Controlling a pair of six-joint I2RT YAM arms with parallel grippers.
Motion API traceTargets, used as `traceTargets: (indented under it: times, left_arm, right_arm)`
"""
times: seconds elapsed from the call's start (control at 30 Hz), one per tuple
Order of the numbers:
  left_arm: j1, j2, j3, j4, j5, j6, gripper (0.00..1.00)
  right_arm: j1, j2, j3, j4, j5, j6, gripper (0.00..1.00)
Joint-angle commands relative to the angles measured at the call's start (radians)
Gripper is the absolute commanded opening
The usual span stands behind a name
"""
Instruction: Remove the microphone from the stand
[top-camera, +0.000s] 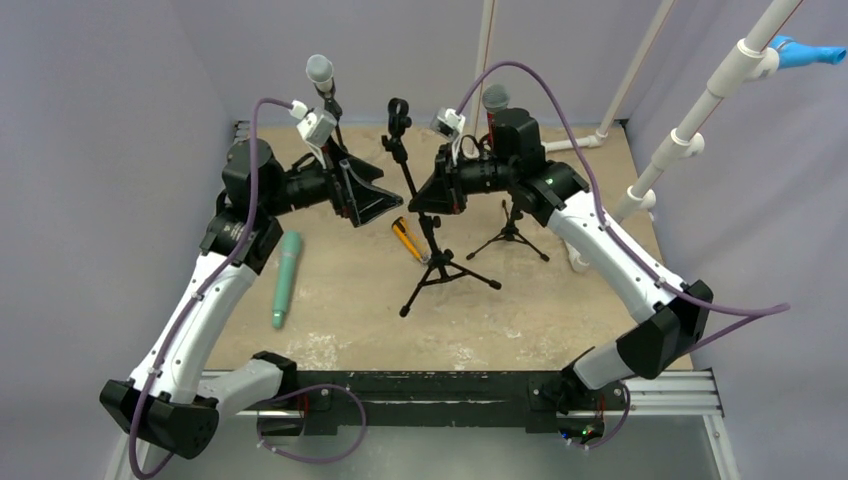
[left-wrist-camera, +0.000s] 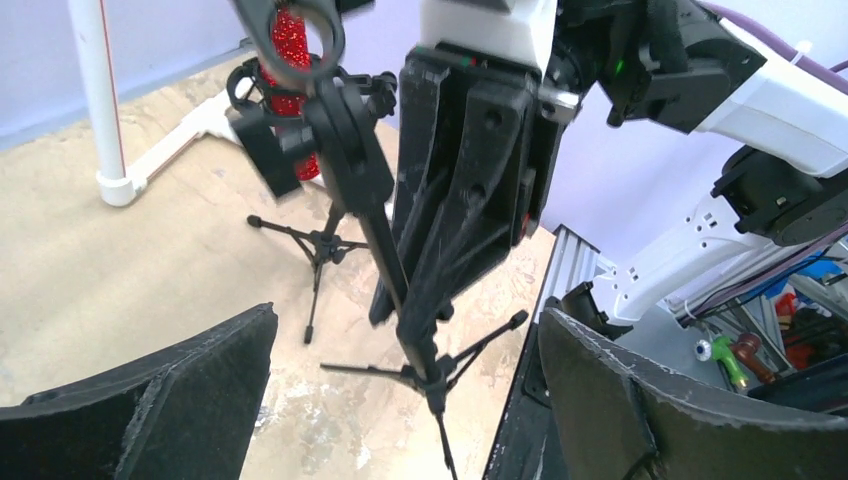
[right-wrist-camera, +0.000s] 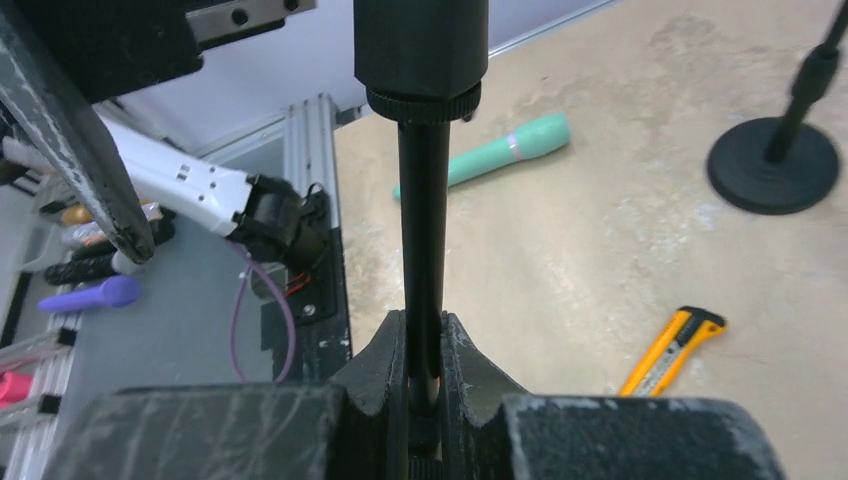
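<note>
A black tripod stand is held tilted above mid-table, and its clip at the top is empty. My right gripper is shut on the stand's pole, which sits between the jaws. My left gripper is open just left of the pole, which shows between its spread fingers. A teal microphone lies flat on the table at the left, and also shows in the right wrist view. A red glitter microphone sits in a second tripod stand behind.
A grey-headed microphone stands on a round-base stand at the back left. A yellow utility knife lies on the table. White pipes rise at the back right. The black base rail runs along the near edge.
</note>
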Motion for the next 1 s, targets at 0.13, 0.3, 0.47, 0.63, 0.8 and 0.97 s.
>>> traceTargets:
  times: [0.13,0.3,0.47,0.63,0.8,0.97]
  left_arm:
    - [0.033,-0.016,0.006,0.000,0.090,-0.003,1.00]
    - [0.012,0.013,-0.018,0.054,0.122,-0.020,0.95]
    - [-0.023,0.050,-0.053,0.173,0.151,-0.067,0.90]
    - [-0.061,0.098,-0.046,0.226,0.131,-0.074,0.80]
    - [-0.082,0.141,-0.065,0.277,0.130,-0.114,0.71]
    - [-0.094,0.139,-0.099,0.303,0.130,-0.110,0.60]
  right_arm:
    - [-0.020,0.004,0.253,-0.042,0.114,0.022,0.00]
    - [-0.024,0.047,0.310,0.017,0.072,0.143,0.00]
    - [-0.024,0.086,0.352,0.089,0.023,0.248,0.00]
    - [-0.032,0.094,0.361,0.130,-0.001,0.297,0.00]
    - [-0.049,0.085,0.352,0.157,-0.011,0.324,0.00]
    - [-0.067,0.072,0.330,0.198,-0.032,0.360,0.00]
